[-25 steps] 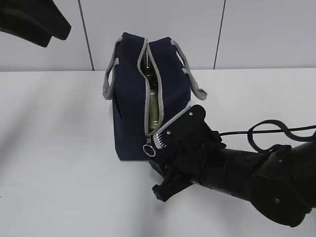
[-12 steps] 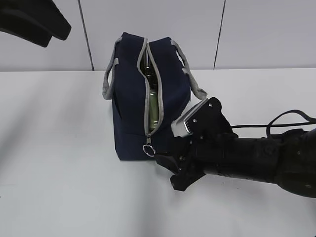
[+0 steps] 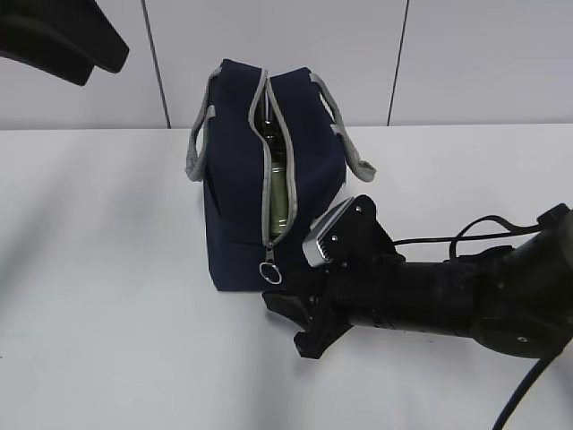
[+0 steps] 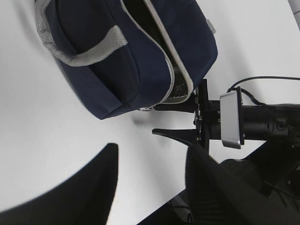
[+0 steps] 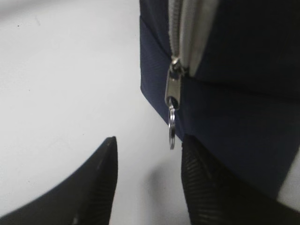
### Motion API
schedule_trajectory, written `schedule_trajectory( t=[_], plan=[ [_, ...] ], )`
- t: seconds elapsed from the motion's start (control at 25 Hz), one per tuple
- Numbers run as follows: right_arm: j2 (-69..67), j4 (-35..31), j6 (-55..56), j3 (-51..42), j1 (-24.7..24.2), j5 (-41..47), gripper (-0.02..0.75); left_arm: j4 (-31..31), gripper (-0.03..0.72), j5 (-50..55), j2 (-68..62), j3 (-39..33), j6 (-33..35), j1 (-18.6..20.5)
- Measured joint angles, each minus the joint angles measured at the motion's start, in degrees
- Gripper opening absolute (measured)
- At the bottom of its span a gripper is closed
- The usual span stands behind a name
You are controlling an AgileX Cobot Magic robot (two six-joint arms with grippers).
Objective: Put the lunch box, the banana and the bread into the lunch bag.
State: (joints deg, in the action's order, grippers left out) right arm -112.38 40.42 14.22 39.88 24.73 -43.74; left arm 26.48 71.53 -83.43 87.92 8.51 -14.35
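Bag (image 3: pixel 260 179): stands upright on the white counter (image 3: pixel 107 296), centre of the exterior frame, slightly above the middle; navy with grey handles.
Zipper (image 3: pixel 267 170): parted along the top and down the near end; a slim gap shows something pale green inside, too little visible to name it.
Ring pull (image 5: pixel 172 127): hangs from the slider at the bottom of the zipper, low on the near end of the bag.
Right end effector (image 5: pixel 149 187): jaws apart, empty, low at the bottom of the right wrist frame; the ring hangs just above the gap between them, touching neither; in the exterior view it is held just above the counter at lower centre, beside the bag's near corner.
Left end effector (image 4: pixel 150 187): jaws apart, empty, bottom of its own frame, raised above the counter and well apart from the bag.
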Motion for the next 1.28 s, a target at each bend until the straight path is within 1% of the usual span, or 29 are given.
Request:
schedule_trajectory(
  t=[0.16,0.44,0.6,0.76,1.2,1.28],
  plan=[
    [-2.2,0.0,-0.1,2.1,0.0,-0.2,0.282,0.0,0.342,0.0,0.0,0.0,0.0,0.0],
    [-3.9,-0.8,-0.1,3.9,0.0,-0.4,0.263,0.0,0.342,0.0,0.0,0.0,0.1,0.0],
    [-4.0,-0.9,-0.2,4.9,0.0,-0.4,0.225,0.0,0.342,0.0,0.0,0.0,0.2,0.0],
    [-5.1,-2.1,-0.3,5.7,0.0,-0.3,0.215,0.0,0.342,0.0,0.0,0.0,0.2,0.0],
    [-6.2,-2.4,-0.3,5.7,0.0,-1.7,0.214,0.0,0.342,-0.1,0.0,0.0,0.2,0.0],
    [-6.2,-2.6,-0.3,5.7,0.0,-1.8,0.202,0.0,0.341,-0.1,0.0,0.0,0.2,0.0]
  ],
)
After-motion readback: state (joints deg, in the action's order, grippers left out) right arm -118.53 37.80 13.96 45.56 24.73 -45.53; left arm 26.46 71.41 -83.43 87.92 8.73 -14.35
